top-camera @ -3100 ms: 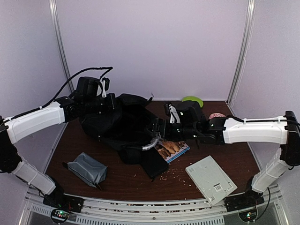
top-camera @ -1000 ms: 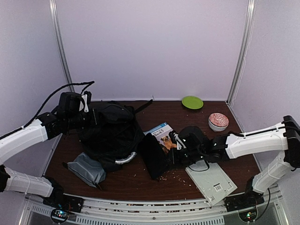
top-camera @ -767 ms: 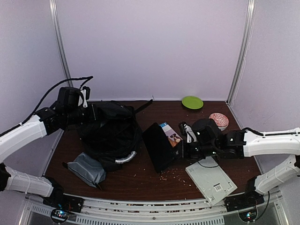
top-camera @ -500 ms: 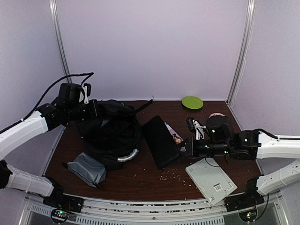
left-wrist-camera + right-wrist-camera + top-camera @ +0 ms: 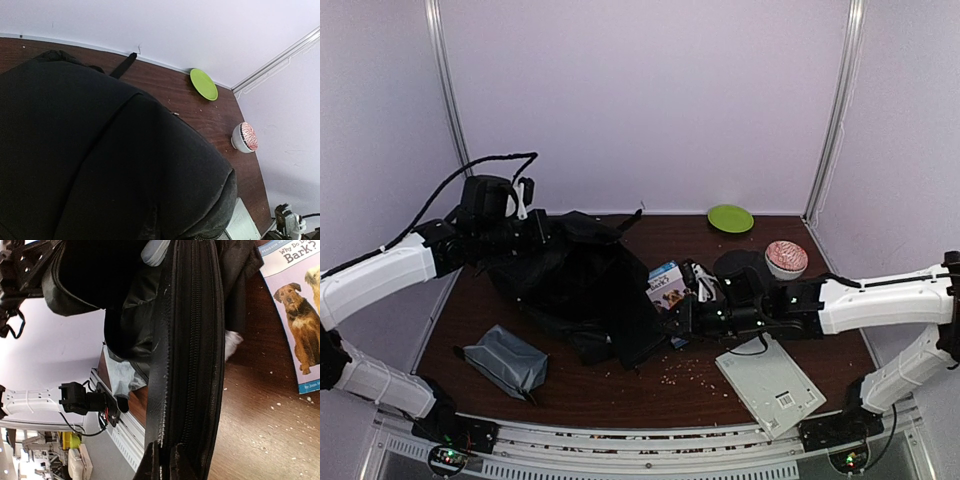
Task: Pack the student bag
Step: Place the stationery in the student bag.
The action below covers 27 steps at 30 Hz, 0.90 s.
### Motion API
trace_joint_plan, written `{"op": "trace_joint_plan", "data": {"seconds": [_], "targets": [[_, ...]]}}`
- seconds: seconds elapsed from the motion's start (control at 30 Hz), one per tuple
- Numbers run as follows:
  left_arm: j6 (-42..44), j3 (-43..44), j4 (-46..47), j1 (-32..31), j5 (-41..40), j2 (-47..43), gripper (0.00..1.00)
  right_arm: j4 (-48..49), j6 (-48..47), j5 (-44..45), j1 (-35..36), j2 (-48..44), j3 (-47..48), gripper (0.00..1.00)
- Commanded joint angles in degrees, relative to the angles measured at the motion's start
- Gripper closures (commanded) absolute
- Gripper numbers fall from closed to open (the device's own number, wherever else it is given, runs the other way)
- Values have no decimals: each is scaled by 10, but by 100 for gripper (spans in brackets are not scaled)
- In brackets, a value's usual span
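At the left-middle of the worktop (image 5: 620, 390) lies the student bag (image 5: 570, 285). The left jaws are at its upper left edge, hidden by fabric, so I cannot tell their opening. The right jaws are closed on a flat black case (image 5: 192, 340) against the bag, beside a dog book (image 5: 667, 287).

White arm shells (image 5: 375, 277), black joints (image 5: 798, 297), looping black cable (image 5: 450, 185)

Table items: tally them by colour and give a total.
Black: 2, student bag and flat case
Grey: 2, pouch and flat board
Green: 1, plate
Blue-white: 1, book
White-pink: 1, bowl
Total: 7
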Motion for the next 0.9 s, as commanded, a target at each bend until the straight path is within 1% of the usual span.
{"op": "trace_joint_plan", "data": {"seconds": [0.0,0.23,0.43,0.53,0.87], "targets": [[-24,34,93,-29,30,-15,100,156,57,-1,-15,40,53,100],[-36,19,95,-56,18,-39,100,269,133,-11,-42,136,95,100],[-68,-7,128,-70,18,-51,100,378,213,0,-57,235,131,100],[-92,-17,157,-82,20,-49,100,420,235,24,-61,277,151,100],[-154,-27,246,-110,6,-17,100,495,263,130,-61,371,209,100]]}}
